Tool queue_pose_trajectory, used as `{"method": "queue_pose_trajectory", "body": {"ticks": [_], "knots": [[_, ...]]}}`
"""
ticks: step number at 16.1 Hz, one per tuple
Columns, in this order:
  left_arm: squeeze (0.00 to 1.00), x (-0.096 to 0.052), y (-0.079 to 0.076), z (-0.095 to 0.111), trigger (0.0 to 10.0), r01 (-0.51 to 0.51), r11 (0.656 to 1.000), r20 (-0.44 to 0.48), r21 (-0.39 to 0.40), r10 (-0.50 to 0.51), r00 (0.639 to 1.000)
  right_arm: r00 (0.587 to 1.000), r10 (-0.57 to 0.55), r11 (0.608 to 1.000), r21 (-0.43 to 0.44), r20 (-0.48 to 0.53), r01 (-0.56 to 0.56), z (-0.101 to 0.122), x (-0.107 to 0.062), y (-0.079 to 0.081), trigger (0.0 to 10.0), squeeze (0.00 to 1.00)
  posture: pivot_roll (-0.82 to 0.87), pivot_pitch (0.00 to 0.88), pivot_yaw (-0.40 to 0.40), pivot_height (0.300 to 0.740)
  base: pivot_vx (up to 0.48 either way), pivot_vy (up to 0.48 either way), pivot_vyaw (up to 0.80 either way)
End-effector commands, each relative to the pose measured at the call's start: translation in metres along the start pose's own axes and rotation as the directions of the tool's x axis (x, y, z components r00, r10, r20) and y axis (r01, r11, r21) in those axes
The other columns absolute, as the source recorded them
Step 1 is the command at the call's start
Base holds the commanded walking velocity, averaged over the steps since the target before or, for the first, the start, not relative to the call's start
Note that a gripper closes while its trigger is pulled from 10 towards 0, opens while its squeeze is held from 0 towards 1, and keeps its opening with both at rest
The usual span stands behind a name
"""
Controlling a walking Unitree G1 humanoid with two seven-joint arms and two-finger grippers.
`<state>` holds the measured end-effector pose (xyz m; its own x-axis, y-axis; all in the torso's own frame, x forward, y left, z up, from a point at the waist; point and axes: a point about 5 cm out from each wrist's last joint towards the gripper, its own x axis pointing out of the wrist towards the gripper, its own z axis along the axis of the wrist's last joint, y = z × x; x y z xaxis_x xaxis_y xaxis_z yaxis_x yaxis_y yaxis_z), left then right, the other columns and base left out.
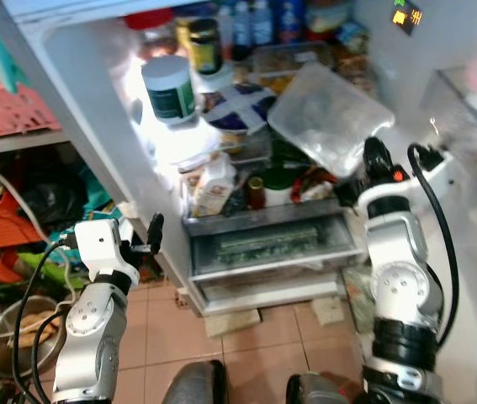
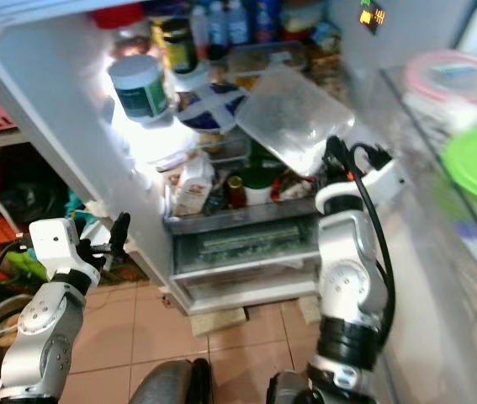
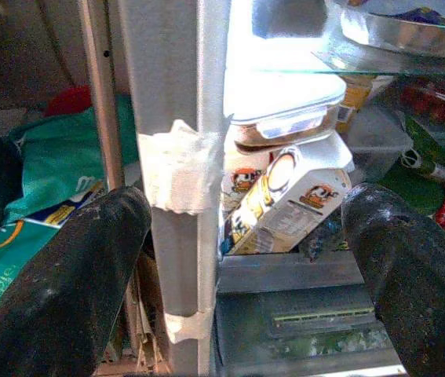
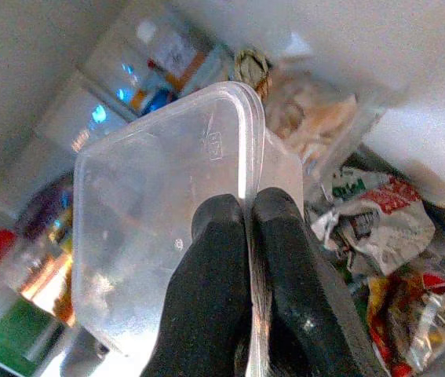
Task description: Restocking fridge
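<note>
My right gripper (image 1: 375, 154) is raised in front of the open fridge (image 1: 246, 210), shut on the edge of a clear plastic container (image 1: 326, 118) that tilts up toward the middle shelves. In the right wrist view its fingers (image 4: 226, 259) pinch the rim of the clear plastic container (image 4: 167, 220). My left gripper (image 1: 155, 231) stands open low at the fridge's left wall, holding nothing. Between its fingers (image 3: 65, 275) in the left wrist view I see the fridge's grey side post (image 3: 175, 157) and a juice carton (image 3: 285, 200) on a lower shelf.
The shelves hold a white-lidded green jar (image 1: 168, 88), a dark jar (image 1: 204, 44), bottles (image 1: 251, 21), a plate (image 1: 238, 108) and food packets. A crisper drawer (image 1: 272, 240) sits at the bottom. Pink crates (image 1: 11, 114) and clutter stand left; the fridge door shelves (image 2: 465, 160) are right.
</note>
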<state>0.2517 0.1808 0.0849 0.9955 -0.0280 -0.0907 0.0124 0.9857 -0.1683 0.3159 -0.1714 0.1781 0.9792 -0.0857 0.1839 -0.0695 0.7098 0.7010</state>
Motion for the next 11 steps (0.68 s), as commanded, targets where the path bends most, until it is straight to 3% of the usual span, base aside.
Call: {"method": "queue_pose_trajectory", "body": {"ticks": [1, 7, 11], "knots": [[0.0, -0.003, 0.006, 0.001, 10.0, -0.02, 0.999, -0.01, 0.028, 0.02, 1.0, 1.0, -0.006, 0.999, 0.036, -0.008, 0.006, -0.006, 0.006, 0.007, 10.0, 0.0, 0.11, 0.12, 0.11, 0.74, 0.0, 0.0, 0.0], [0.0, -0.016, 0.002, -0.001, 10.0, -0.019, 0.999, -0.034, 0.046, 0.021, 0.999, 0.999, -0.004, 0.999, 0.031, -0.043, 0.005, -0.022, 0.03, 0.026, 10.0, 0.0, 0.14, 0.17, 0.076, 0.74, 0.0, 0.0, 0.0], [0.0, -0.033, 0.001, -0.001, 10.0, -0.05, 0.998, -0.04, 0.039, 0.051, 0.998, 0.998, 0.035, 0.998, 0.045, -0.056, -0.033, -0.031, 0.058, 0.053, 10.0, 0.0, 0.18, 0.225, 0.035, 0.74, 0.0, 0.0, 0.0]]}}
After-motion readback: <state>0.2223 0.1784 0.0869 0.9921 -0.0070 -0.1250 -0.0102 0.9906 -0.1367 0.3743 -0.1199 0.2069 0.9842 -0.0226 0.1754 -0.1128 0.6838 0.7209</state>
